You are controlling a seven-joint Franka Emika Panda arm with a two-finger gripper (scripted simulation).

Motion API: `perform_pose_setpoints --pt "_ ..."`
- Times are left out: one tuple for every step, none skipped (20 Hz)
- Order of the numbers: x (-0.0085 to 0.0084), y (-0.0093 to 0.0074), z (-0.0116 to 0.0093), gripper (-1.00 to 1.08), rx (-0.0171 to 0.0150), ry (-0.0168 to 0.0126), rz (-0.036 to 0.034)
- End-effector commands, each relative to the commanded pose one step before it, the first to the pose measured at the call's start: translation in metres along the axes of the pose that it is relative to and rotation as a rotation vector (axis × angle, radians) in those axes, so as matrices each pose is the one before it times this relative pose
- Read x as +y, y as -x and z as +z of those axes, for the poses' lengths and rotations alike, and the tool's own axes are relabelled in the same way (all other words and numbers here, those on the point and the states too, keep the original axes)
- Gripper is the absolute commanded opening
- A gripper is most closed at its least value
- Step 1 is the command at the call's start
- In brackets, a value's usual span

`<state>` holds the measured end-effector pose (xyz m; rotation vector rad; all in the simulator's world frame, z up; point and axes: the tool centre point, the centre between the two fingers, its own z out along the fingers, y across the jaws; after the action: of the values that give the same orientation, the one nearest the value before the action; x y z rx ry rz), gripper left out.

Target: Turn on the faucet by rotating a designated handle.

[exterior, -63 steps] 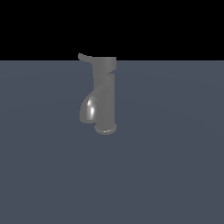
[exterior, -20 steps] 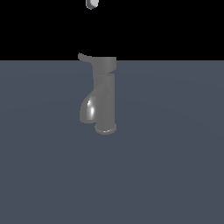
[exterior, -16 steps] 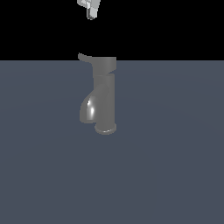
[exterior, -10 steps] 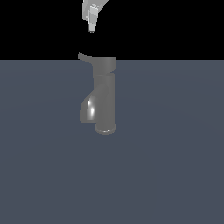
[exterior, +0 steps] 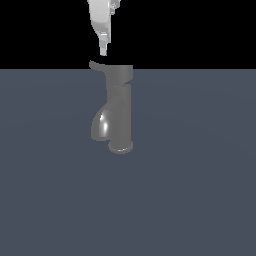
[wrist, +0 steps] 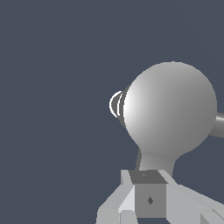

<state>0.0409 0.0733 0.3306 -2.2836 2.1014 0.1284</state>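
The dark grey faucet [exterior: 120,112] stands upright on the floor, its curved spout [exterior: 101,125] bulging toward the exterior view's left. The thin handle [exterior: 96,65] sticks out from the wide cap [exterior: 120,74] toward that same side. My white gripper [exterior: 103,51] hangs from above with its tip just over the handle's inner part, a small gap between them. Its fingers look pressed together and hold nothing. In the wrist view the round cap [wrist: 170,107] fills the middle, and a narrow grey neck [wrist: 155,161] runs from it to my gripper [wrist: 146,192].
The faucet stands alone on a flat blue-grey floor [exterior: 190,200]. Beyond the floor's far edge the background is black. In the wrist view a grey bar [wrist: 218,125] leaves the cap's side and runs out of frame.
My gripper has come down from the top edge of the exterior view to just above the handle. The faucet and handle have not moved.
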Motion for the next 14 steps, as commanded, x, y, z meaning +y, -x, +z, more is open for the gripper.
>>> perform_pose_setpoints --pt "-0.01000 0.00211 0.00866 -1.00 0.01960 -0.00716 0.05949" --pt "-0.00327 0.00103 0.00299 -1.00 0.00712 -0.00281 0.01995" --pt "-0.00300 0.00107 0.00277 -1.00 0.00676 -0.00289 0.01854" --pt "-0.00274 0.00108 0.00255 -1.00 0.00636 -0.00292 0.01716" --pt "-0.00250 0.00109 0.00234 -1.00 0.00594 -0.00290 0.01578" --pt "-0.00226 0.00106 0.00213 -1.00 0.00551 -0.00285 0.01445" --pt "-0.00203 0.00103 0.00193 -1.00 0.00505 -0.00275 0.01311" --pt "-0.00181 0.00097 0.00173 -1.00 0.00459 -0.00261 0.01181" --pt "-0.00159 0.00091 0.00153 -1.00 0.00412 -0.00243 0.01051" --pt "-0.00138 0.00083 0.00134 -1.00 0.00365 -0.00223 0.00924" --pt "-0.00119 0.00074 0.00116 -1.00 0.00317 -0.00199 0.00798" --pt "-0.00099 0.00064 0.00097 -1.00 0.00268 -0.00173 0.00674" --pt "-0.00080 0.00054 0.00079 -1.00 0.00219 -0.00144 0.00548" --pt "-0.00062 0.00043 0.00061 -1.00 0.00170 -0.00114 0.00424"
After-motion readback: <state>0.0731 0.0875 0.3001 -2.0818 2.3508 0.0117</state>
